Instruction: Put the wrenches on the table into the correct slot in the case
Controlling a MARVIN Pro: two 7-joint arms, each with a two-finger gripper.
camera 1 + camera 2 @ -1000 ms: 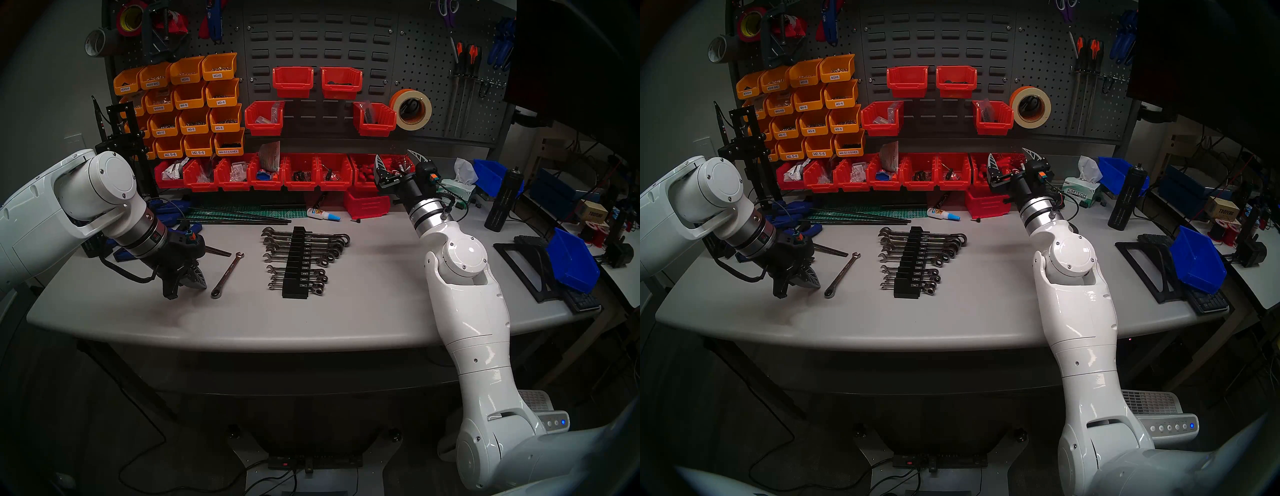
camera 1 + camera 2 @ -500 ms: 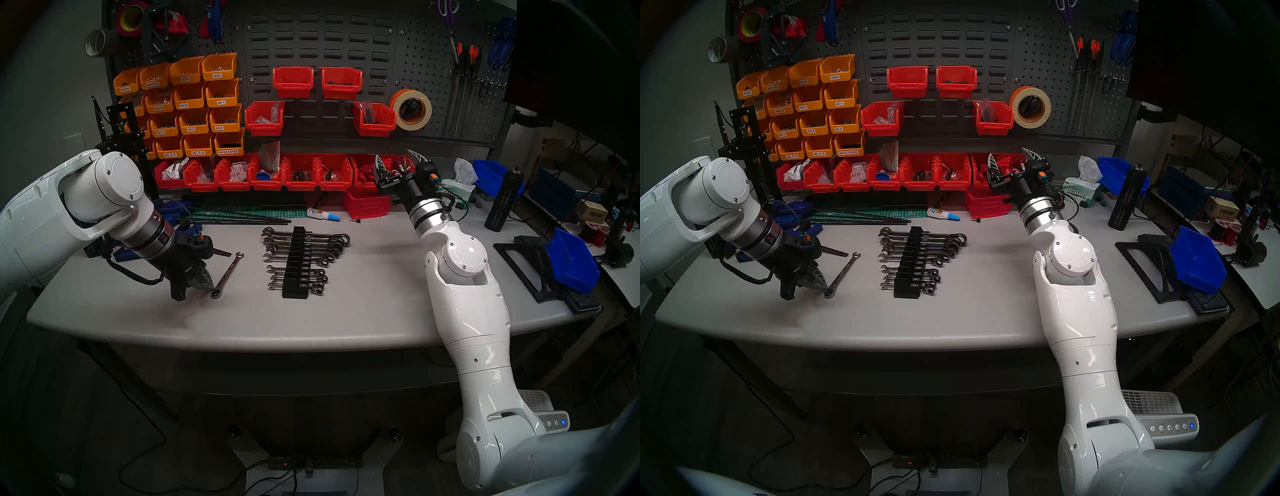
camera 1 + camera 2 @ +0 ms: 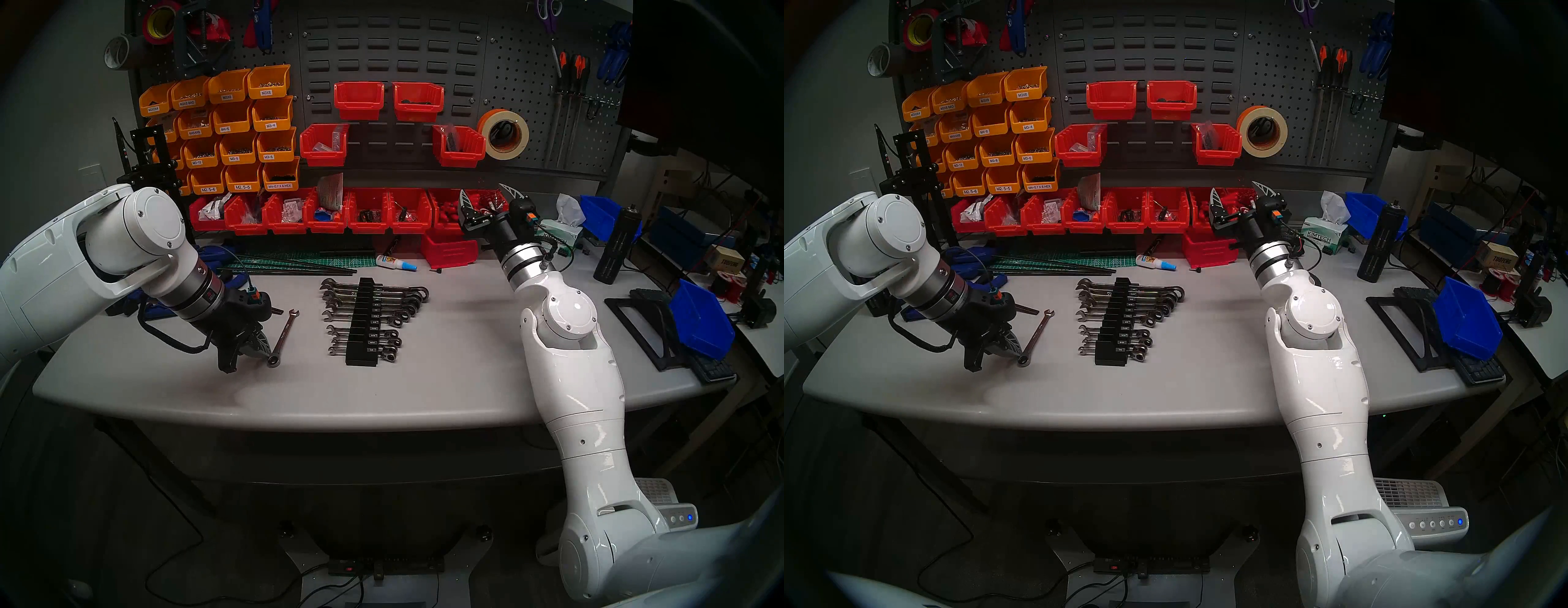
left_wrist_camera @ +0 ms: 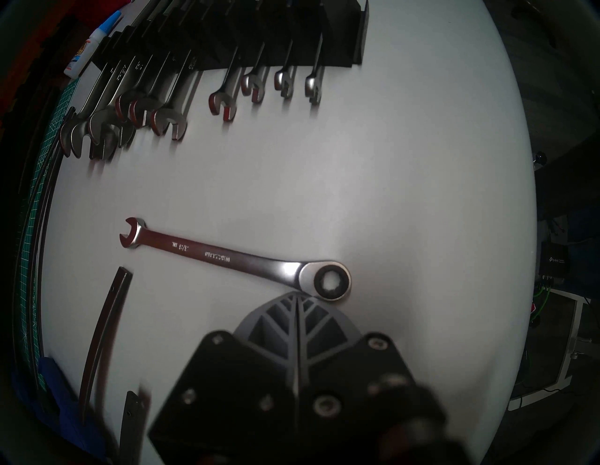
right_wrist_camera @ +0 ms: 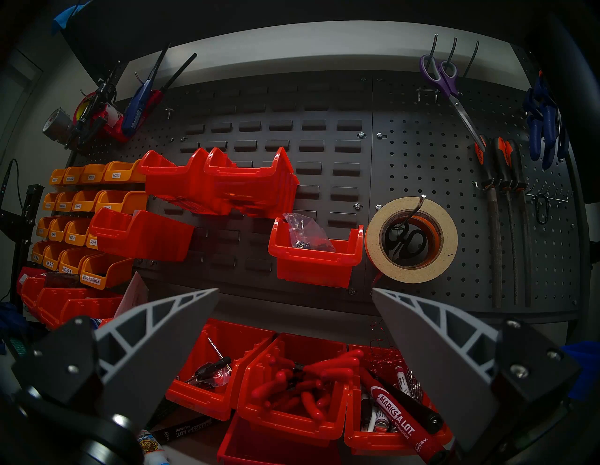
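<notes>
**Ana:** Left wrist view first: how do the jaws of the left gripper (image 4: 297, 300) stand?

**Ben:** Pressed together, the two grey ribbed fingers (image 4: 276, 328) meeting in one seam, with nothing between them. Their joined tip sits right at the ring end of the loose wrench (image 4: 233, 258), at its near-left edge. I cannot tell whether they actually touch.

**Ana:** And the wrench itself?

**Ben:** It lies flat on the grey surface (image 3: 445, 382), ring end near, open end pointing far and slightly right, in the head view. The gripper (image 3: 259, 346) points steeply down, just left of it.

**Ana:** Where is the case?

**Ben:** To the right of that wrench, near the middle of the surface. The black case (image 3: 364, 322) runs near to far and carries a row of wrenches across it, open ends to the left, ring ends to the right. One gap shows in the row, partway along.

**Ana:** The other arm?

**Ben:** The right gripper (image 5: 295, 294) is raised at the far right, its jaws spread wide and empty, facing the pegboard (image 5: 324, 107). Red bins (image 5: 311, 259) and a roll of tape (image 5: 410, 240) lie beyond its fingers.

**Ana:** Anything else nearby?

**Ben:** A glue bottle (image 3: 395, 263) lies beyond the case, and a thin dark strip (image 4: 104, 331) lies left of the loose wrench.
</notes>
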